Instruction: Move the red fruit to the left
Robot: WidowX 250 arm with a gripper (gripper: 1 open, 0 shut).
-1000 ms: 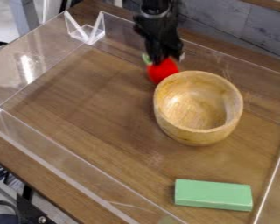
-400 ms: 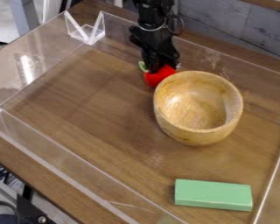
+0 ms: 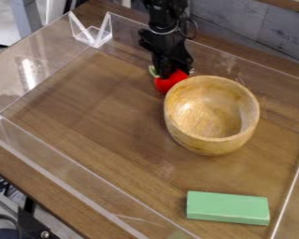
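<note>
The red fruit [image 3: 170,82] is a small bright-red ball at the back of the wooden tabletop, just off the far-left rim of the wooden bowl [image 3: 212,114]. My black gripper [image 3: 167,69] comes straight down onto it from above. Its fingers are shut on the fruit's top, which they hide. The fruit sits low, at or just above the wood; I cannot tell whether it touches.
A flat green rectangular block [image 3: 227,207] lies near the front right. Clear plastic walls [image 3: 40,47] fence the tabletop on all sides, with a small clear bracket [image 3: 92,33] at the back left. Bare wood stretches left of the fruit.
The gripper and the red fruit have shifted a little left and downward together over the last second. Between the last two frames nothing moves.
</note>
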